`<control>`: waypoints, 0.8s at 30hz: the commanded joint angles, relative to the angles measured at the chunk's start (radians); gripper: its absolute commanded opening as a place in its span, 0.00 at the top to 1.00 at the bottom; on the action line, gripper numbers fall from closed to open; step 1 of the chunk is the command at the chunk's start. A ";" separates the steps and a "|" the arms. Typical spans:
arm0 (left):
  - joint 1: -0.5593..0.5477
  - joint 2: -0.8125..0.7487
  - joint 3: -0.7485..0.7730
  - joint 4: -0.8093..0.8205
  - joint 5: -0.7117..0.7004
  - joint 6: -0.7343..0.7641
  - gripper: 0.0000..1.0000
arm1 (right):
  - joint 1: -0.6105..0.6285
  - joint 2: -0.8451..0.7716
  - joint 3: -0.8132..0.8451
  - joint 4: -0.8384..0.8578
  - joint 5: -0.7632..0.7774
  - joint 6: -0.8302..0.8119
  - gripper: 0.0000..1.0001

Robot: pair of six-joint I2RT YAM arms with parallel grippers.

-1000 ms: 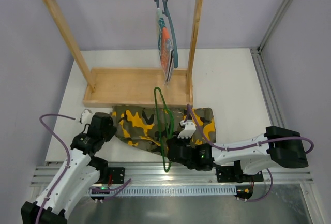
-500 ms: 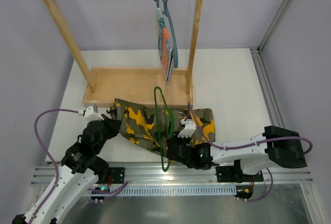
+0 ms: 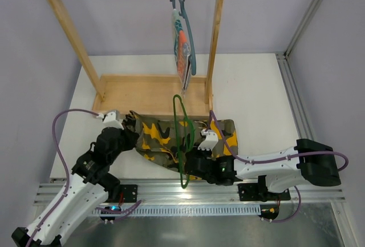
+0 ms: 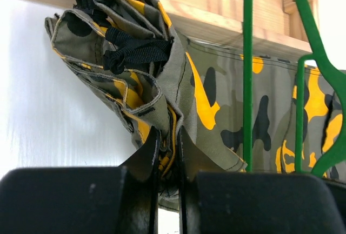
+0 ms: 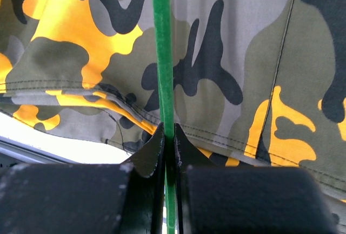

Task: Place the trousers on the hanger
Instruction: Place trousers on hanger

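The left pincer (image 4: pixel 167 147), clenched on the bunched end of the trousers (image 3: pixel 157 138) lying on the tabletop (image 3: pixel 251 87), has dragged it toward the green hanger (image 3: pixel 183 173) — clamped upright by the right pincer (image 5: pixel 168 136) — so threading seems underway.

Two hangers are counted: one green hanger (image 5: pixel 162 55) and one grey-blue hanger (image 3: pixel 193 53). One pair of trousers (image 4: pixel 216 99), one striped cloth (image 3: pixel 181 41), one wooden rack (image 3: pixel 142 94) and one worktop (image 3: pixel 251 87) are seen. Two end effectors are counted: the left end effector (image 4: pixel 167 153) and the right end effector (image 5: pixel 168 136).
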 commanded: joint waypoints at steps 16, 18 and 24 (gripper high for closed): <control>-0.048 0.035 0.069 0.208 0.234 0.179 1.00 | -0.065 -0.090 0.005 0.046 -0.036 -0.068 0.96; -0.059 0.038 0.068 0.237 0.271 0.183 1.00 | -0.065 -0.079 0.000 0.049 -0.045 -0.058 0.96; -0.120 0.124 0.060 0.330 0.381 0.177 1.00 | -0.065 -0.050 -0.035 0.086 -0.065 -0.019 0.96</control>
